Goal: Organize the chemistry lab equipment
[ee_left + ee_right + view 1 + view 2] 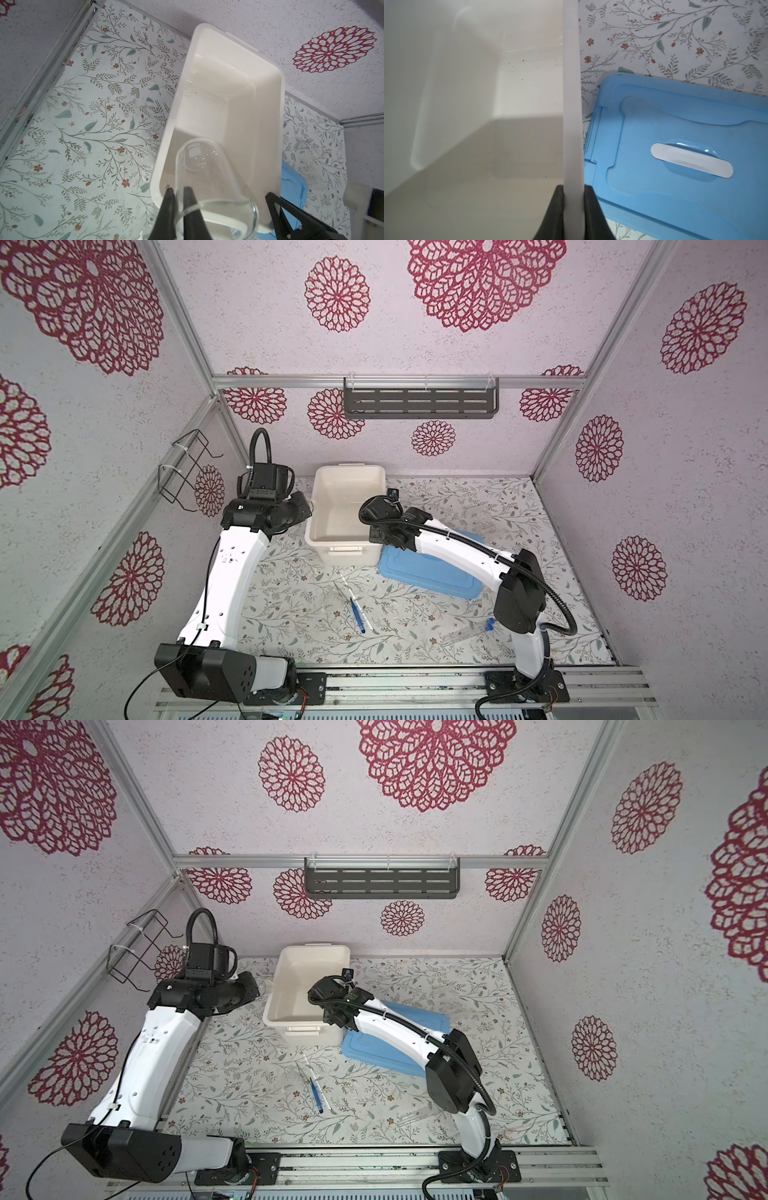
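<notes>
Currently gripping the small transparent vessel (199, 164) by its wall with the left gripper (179, 190), one finger inside the mouth, one outside. Holding it tilted over the left rim of the white bin (228, 34), base pointing inward, not yet let go. Pinching the bin's right wall with the right gripper (574, 190), jaws closed on the rim, probably shifting it.

Noting the bin at the far edge of the worktop (291, 614), left of centre, and the blue lid (675, 124) off and lying flat just beside the bin's right wall. Finding nothing inside the bin but dark specks. Reckoning the first deposit under way, none finished.

Leaving out on the worktop:
- thin white marked stick (356, 602) and slim dark-blue tool (359, 619), side by side toward the near edge, mid-width
- two clear blue-capped tubes (467, 632), close to the near right corner
- clear rack (307, 166), faint, past the lid toward the right edge

Judging most of the job as remaining, lidding included.
</notes>
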Robot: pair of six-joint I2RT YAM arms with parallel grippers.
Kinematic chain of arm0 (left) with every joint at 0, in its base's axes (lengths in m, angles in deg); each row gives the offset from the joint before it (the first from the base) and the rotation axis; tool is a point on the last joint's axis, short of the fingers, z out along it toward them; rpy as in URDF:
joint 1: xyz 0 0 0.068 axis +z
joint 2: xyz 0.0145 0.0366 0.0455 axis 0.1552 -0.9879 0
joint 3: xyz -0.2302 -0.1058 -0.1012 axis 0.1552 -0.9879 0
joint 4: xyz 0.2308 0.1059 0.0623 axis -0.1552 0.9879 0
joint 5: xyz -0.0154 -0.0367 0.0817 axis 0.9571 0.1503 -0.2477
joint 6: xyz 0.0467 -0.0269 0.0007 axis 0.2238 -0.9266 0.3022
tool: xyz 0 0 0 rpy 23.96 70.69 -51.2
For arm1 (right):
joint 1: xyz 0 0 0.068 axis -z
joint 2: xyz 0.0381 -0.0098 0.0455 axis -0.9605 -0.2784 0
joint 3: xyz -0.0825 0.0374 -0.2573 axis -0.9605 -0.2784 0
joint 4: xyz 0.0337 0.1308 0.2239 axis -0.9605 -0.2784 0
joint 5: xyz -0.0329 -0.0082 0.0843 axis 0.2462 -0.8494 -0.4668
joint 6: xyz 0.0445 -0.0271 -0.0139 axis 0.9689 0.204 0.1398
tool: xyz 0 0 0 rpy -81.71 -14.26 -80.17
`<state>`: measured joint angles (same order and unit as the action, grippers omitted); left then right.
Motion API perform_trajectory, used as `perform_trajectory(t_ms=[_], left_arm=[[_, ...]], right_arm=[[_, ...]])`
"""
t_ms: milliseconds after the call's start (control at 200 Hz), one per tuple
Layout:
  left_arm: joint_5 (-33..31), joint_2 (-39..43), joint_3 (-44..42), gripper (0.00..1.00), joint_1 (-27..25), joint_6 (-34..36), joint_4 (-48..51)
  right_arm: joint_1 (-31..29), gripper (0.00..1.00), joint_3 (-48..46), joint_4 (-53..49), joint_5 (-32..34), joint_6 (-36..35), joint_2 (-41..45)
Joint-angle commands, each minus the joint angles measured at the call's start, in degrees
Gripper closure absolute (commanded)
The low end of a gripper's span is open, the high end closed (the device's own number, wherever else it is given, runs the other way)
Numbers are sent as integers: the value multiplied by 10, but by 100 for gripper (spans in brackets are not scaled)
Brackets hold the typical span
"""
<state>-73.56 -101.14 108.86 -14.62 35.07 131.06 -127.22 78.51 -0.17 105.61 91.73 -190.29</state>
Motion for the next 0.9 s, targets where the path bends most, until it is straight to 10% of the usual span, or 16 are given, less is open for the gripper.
perform_trajectory(t_ms=[0, 325, 535, 896], left_arm=[[11, -8, 7, 100, -16, -5, -31], [12, -102, 81, 100, -110, 33, -3], [48, -175, 132, 100, -123, 35, 40], [56, -251, 183, 100, -184, 114, 127]], right_arm=[[10, 99, -37, 1, 68, 23, 68], [12, 98, -149, 14, 68, 63, 155], [13, 63, -215, 60, 74, 63, 228], [74, 50, -320, 82, 75, 17, 405]])
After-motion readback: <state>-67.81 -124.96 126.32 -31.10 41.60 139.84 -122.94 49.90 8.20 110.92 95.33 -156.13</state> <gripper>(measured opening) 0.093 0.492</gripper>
